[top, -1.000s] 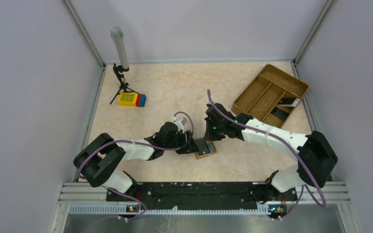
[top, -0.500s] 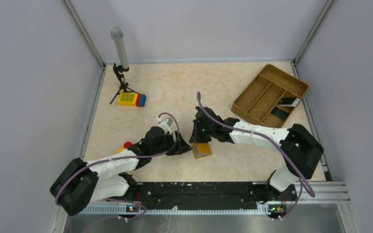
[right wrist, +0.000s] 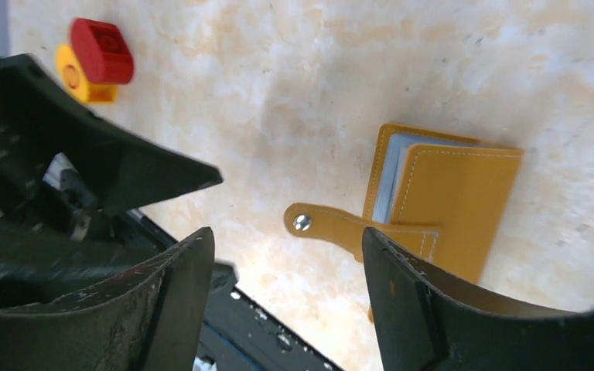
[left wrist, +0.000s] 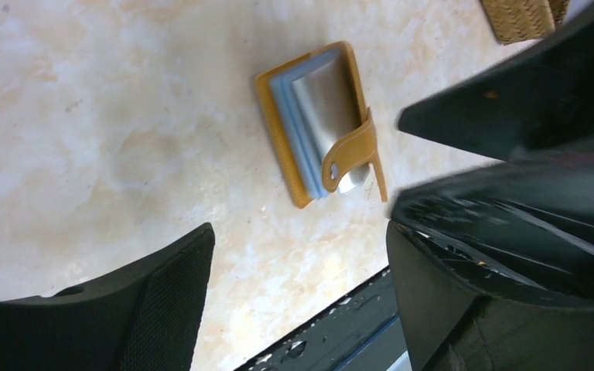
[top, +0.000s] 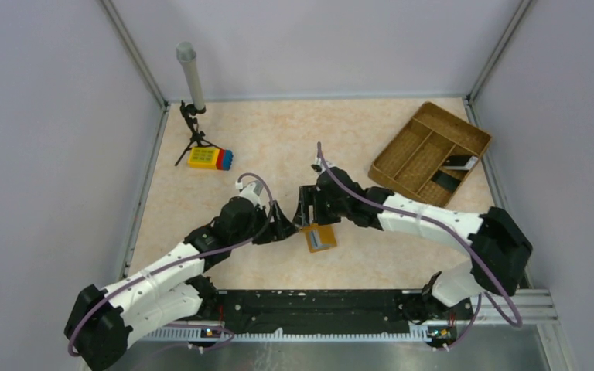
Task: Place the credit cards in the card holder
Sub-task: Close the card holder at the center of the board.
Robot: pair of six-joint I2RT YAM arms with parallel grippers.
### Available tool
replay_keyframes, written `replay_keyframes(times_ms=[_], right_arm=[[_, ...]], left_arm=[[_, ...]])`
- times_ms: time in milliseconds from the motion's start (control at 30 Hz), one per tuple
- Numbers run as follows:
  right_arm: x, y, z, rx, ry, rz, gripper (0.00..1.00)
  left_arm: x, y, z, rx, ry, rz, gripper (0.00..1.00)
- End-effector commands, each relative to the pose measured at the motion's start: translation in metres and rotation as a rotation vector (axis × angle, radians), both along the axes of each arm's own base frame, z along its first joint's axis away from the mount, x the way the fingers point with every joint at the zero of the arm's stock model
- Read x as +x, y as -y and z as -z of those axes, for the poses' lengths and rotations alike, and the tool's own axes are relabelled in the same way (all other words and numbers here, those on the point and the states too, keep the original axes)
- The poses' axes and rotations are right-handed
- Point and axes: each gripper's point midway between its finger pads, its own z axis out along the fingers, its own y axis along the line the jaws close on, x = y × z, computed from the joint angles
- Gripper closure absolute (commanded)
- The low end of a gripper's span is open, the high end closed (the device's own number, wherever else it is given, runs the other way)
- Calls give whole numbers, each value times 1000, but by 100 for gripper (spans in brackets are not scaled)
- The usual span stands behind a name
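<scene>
The orange-tan card holder lies on the table between both grippers, its strap with the snap stud undone. A light blue credit card and a shiny grey one sit inside it under the strap. My left gripper stands open just left of the holder, with nothing between its fingers. My right gripper hangs open just behind the holder, its right finger over the holder's edge. Two dark credit cards lie in the woven tray.
The brown woven compartment tray stands at the back right. A yellow-red-blue toy block and a small tripod with a grey tube are at the back left. A red and yellow toy piece lies left of the holder.
My right gripper has opened and shifted slightly left above the holder. My left arm has drawn back to the left with its jaws spreading wider. The holder rests on the table.
</scene>
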Motion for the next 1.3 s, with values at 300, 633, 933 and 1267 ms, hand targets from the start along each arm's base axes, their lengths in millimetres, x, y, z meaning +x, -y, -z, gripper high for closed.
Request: replay_keyframes(times_ms=[300,633,933,1267], right_arm=[[34,115,-4,-37,15,206,46],[15,82,46,52,-126,64,57],[3,59,70,22,-166,16,59],[0,72,69,-4,-157,64,53]], left_arm=[[54,52,-28,44,30,101,11],[66,73,1,76,-41,166,9],[57,73,35,140,-111,203,13],[38,65,81,181,-195,224,46]])
